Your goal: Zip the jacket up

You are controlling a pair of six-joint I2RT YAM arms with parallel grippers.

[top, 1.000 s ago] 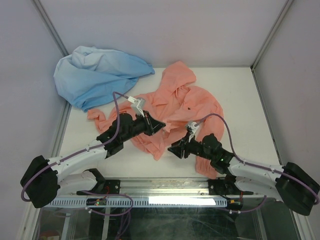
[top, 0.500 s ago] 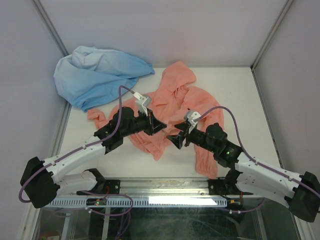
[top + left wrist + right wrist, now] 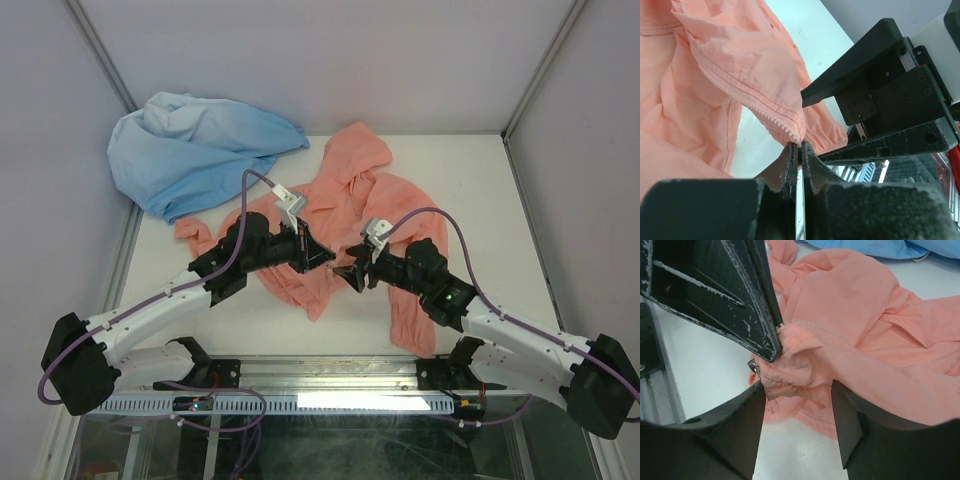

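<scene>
Your left gripper (image 3: 800, 150), jaws pinching the jacket (image 3: 735, 70) zip edge, your right gripper (image 3: 797, 390), jaws spread at bunched hem.

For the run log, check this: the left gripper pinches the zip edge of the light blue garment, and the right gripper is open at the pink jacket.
Wrong garment: the left gripper pinches the zip edge of the pink jacket, as the left wrist view shows; the light blue garment lies apart, far left. The right gripper is open at the jacket.
</scene>
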